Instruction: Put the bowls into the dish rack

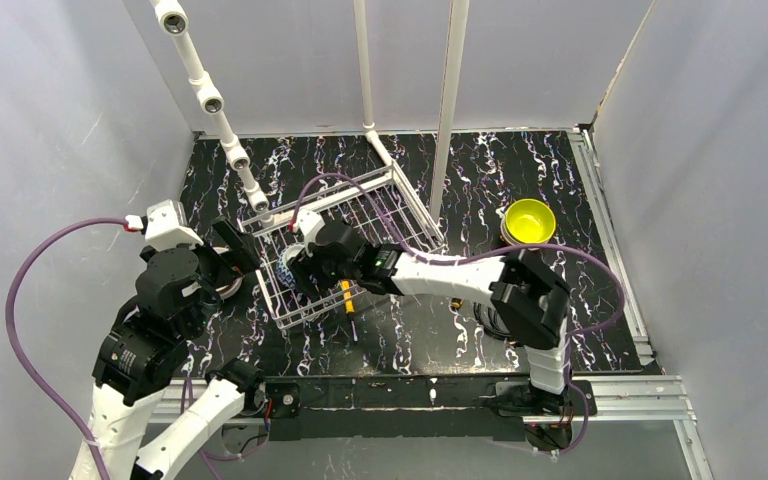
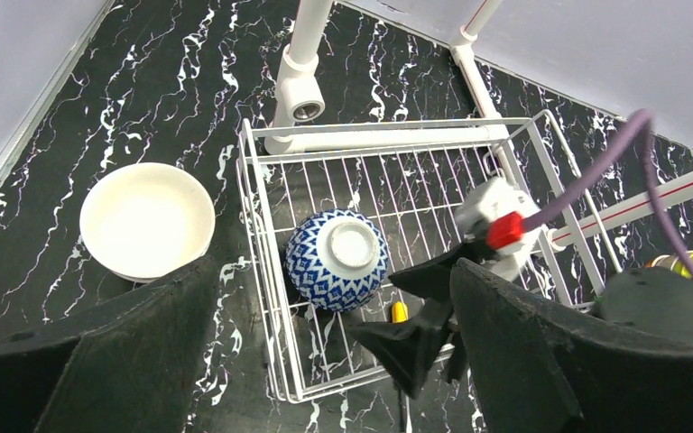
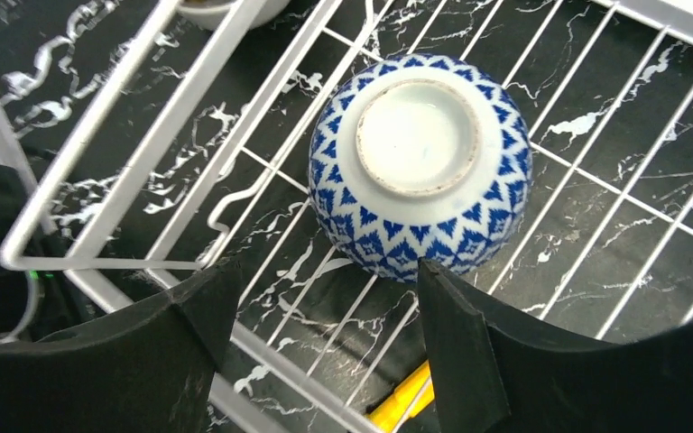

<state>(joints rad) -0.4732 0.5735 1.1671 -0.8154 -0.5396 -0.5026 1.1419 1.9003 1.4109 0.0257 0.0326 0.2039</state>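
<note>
The white wire dish rack (image 1: 397,196) stands mid-table. The blue-white patterned bowl (image 2: 337,260) lies upside down in its near-left corner, and also shows in the right wrist view (image 3: 420,167). My right gripper (image 3: 325,289) is open and empty, with its fingers (image 2: 424,316) just beside that bowl, not touching it. My left gripper (image 2: 334,264) is open and empty, above the rack's left edge. A white bowl (image 2: 147,220) sits upright on the table left of the rack. A yellow-green bowl (image 1: 529,220) sits stacked on another bowl at the right. The other bowls are not visible.
A white pipe frame (image 1: 210,100) slants over the rack's far-left side, and two upright posts (image 1: 450,100) stand behind the rack. A yellow-handled item (image 1: 346,297) lies at the rack's near edge. Grey walls enclose the table on three sides.
</note>
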